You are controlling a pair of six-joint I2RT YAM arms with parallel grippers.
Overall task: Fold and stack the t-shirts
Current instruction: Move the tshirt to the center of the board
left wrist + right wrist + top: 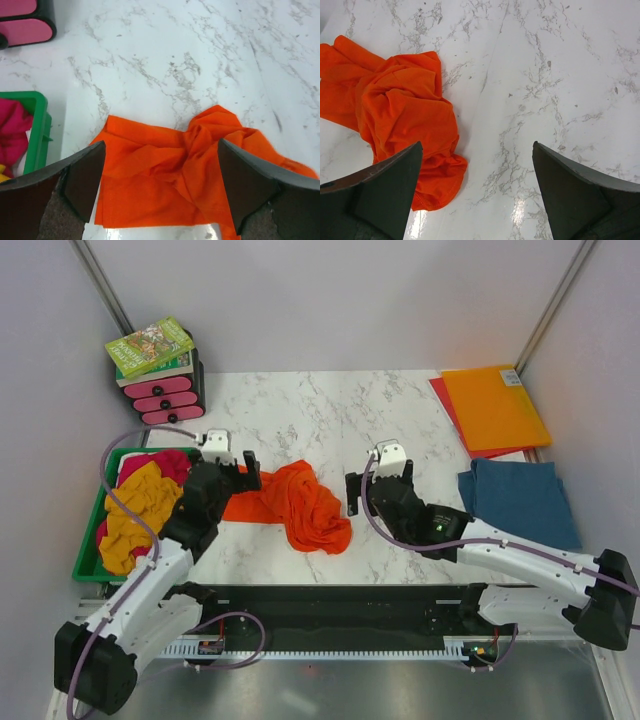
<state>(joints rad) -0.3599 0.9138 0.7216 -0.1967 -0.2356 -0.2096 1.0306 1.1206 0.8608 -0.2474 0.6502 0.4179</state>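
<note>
A bright orange t-shirt (300, 502) lies crumpled on the marble table between my two arms; it also shows in the left wrist view (175, 175) and in the right wrist view (405, 115). My left gripper (238, 462) is open and empty, its jaws spread above the shirt's left flat part (160, 185). My right gripper (360, 488) is open and empty just right of the shirt, over bare marble (477, 195). A teal-blue t-shirt (520, 502) lies folded at the right. Mustard-yellow (140, 512) and magenta (172, 464) t-shirts lie in the green bin (88, 540).
Stiff orange and red folders (494, 408) lie at the back right. A small pink drawer unit (162, 395) with books (150, 348) on top stands at the back left. Walls close in left, right and back.
</note>
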